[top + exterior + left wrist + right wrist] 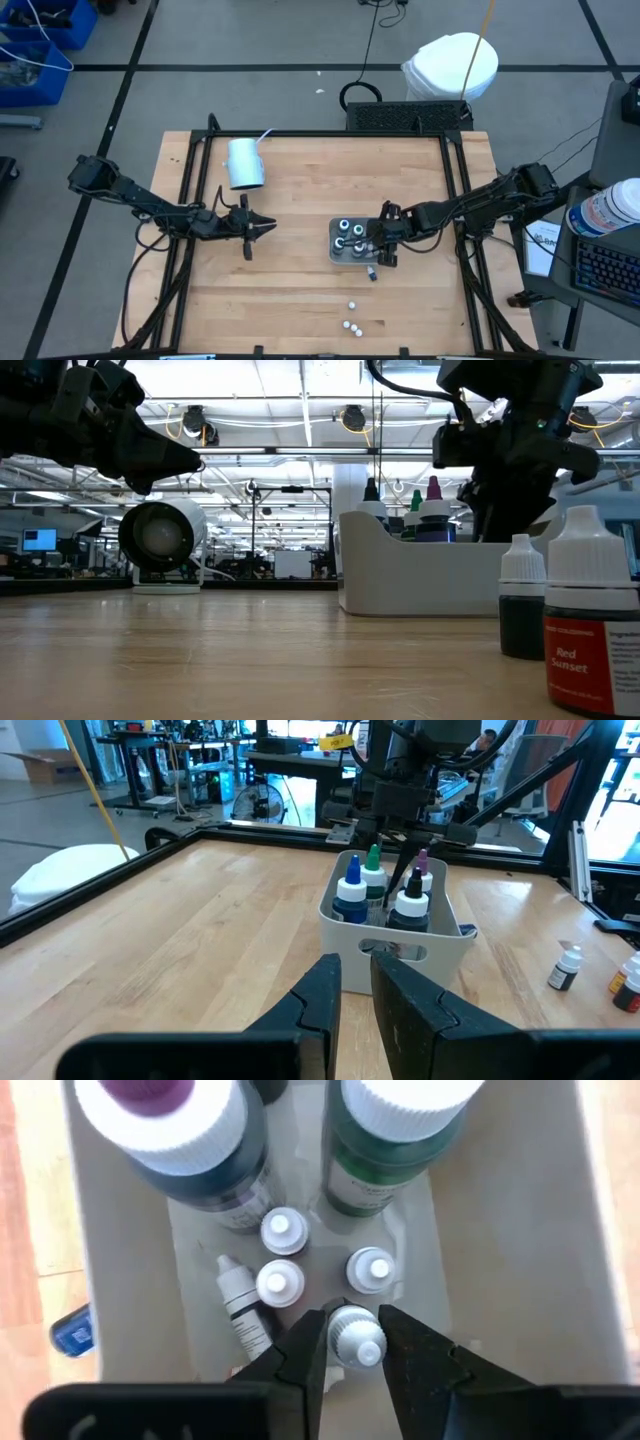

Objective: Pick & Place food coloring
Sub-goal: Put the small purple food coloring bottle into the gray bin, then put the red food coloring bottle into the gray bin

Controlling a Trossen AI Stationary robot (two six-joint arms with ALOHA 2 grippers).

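Four large bottles: dark bodies with white collars and coloured tips stand upright in the grey tray (pixel 333 249); the purple-tipped one (pixel 160 1120) and the green one (pixel 390 1130) fill the right wrist view, while the left wrist view shows blue (pixel 351 895), green, purple and dark tips.
Small bottles in tray: three white-capped ones (pixel 281 1230) stand on the tray floor between the big bottles, and one (pixel 238 1302) lies on its side beside them.
Right gripper (pixel 352 1342): over the tray, its fingers (pixel 300 1345) set either side of a small white-capped bottle (pixel 358 1338); whether they press it or stand just clear, I cannot tell.
In the way: the tall bottles crowd close around the spot the fingers reach into.
Loose bottles: four white-capped ones (pixel 352 325) stand on the counter (pixel 300 180) near its front edge; in the low view a red-labelled one (pixel 590 622) and a darker one (pixel 523 598) stand close to the camera.
Left gripper (pixel 262 227): above bare counter, well apart from the tray, fingers (pixel 310 1005) nearly together, grasping nothing.
Cup (pixel 245 163): pale blue, on its side behind the left gripper.
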